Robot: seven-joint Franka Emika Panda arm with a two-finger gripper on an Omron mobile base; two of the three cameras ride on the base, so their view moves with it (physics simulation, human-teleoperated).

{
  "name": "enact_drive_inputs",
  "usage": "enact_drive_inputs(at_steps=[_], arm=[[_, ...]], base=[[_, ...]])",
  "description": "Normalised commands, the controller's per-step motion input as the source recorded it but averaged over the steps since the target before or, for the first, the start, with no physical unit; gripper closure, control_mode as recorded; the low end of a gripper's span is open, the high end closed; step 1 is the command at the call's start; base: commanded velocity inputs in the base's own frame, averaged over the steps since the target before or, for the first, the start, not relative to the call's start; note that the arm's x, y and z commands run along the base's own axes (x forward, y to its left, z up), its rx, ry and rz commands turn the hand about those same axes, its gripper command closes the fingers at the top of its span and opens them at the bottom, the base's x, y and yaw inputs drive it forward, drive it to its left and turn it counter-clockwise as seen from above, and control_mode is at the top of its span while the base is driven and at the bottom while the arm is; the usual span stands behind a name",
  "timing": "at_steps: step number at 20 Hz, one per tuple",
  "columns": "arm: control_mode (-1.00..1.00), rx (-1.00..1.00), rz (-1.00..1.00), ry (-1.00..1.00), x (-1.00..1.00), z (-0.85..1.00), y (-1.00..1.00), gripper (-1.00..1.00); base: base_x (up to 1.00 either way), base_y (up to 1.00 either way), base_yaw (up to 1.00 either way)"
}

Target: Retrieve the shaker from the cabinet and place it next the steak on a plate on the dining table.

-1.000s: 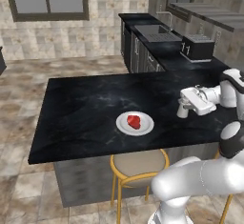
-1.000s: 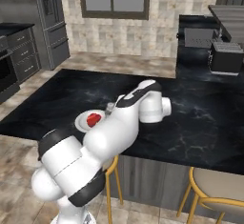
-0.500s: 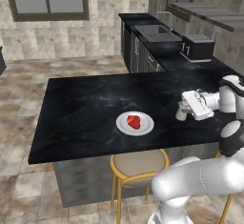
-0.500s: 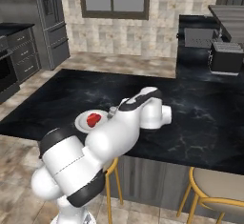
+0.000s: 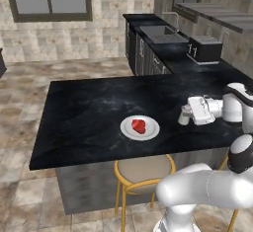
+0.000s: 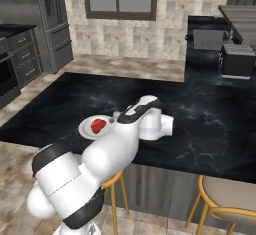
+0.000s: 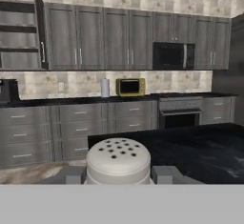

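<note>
shaker in hand; steak plated

No legible text, label, brand, number or sign on any surface. Shaker cap, sitting between the fingertips, carries a pattern of small dark holes only (no lettering). Appliance fronts far beyond the fingers are too small and blurred to read.

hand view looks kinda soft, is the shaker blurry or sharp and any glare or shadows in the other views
Hand view: the shaker fills the foreground between the fingertips, soft-edged, its cap holes readable; the cabinets behind look equally soft. Left base view: even flat light, faint pale sheen on the black table, no hard shadow beside the plate. Right base view: the arm blocks part of the plate; the steak stays clear.
</note>
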Motion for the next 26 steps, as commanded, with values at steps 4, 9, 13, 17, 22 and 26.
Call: enact_drive_inputs(at_steps=[4,9,13,17,22,26], arm=[[-1.0,0.0,-0.01,0.14,0.18,-0.11,0.0,1.0],[-1.0,0.0,0.0,0.04,0.07,-0.21,0.0,1.0],[-1.0,-0.01,0.0,0.0,0.03,-0.15,0.0,1.0],[-1.0,0.0,0.0,0.0,0.1,-0.12,0.0,1.0],[-1.0,0.0,0.0,0.01,0.11,-0.2,0.0,1.0],[-1.0,0.0,0.0,0.04,0.18,-0.23,0.0,1.0]], base=[[0.0,0.0,0.0],[0.0,0.0,0.0],[0.0,0.0,0.0],[0.0,0.0,0.0],[0.0,0.0,0.0],[0.0,0.0,0.0]])
